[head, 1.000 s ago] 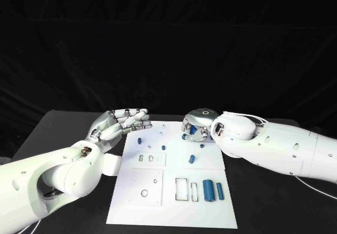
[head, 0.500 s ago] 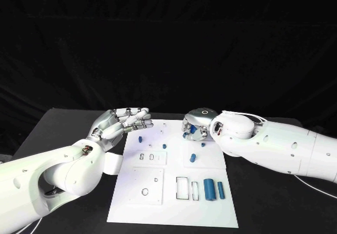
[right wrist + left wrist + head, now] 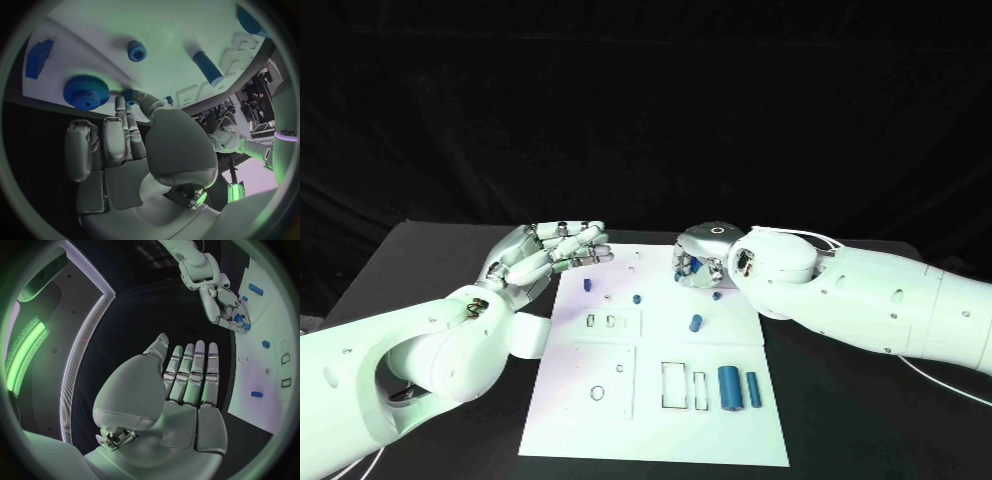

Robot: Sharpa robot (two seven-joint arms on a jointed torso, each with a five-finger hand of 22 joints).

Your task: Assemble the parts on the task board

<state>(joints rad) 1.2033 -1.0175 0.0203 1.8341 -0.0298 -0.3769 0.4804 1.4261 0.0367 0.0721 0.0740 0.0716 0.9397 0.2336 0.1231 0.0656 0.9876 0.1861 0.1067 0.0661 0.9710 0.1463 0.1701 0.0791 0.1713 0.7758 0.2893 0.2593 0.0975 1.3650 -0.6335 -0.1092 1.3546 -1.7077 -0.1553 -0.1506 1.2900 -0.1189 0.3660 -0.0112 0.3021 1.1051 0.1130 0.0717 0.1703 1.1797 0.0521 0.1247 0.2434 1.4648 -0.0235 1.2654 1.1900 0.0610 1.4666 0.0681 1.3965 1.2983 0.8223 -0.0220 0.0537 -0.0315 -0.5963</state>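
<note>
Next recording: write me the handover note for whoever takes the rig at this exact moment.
Left hand: holds nothing, fingers apart, hovering at the task board's left far edge.
Right hand: over the far part of the board, pinching a small blue part beside the blue gear.
Two blue cylinders lie loose near the board's right edge; other blue pieces sit mid-board.
Left to do: place the pinched part, then the cylinders.
</note>
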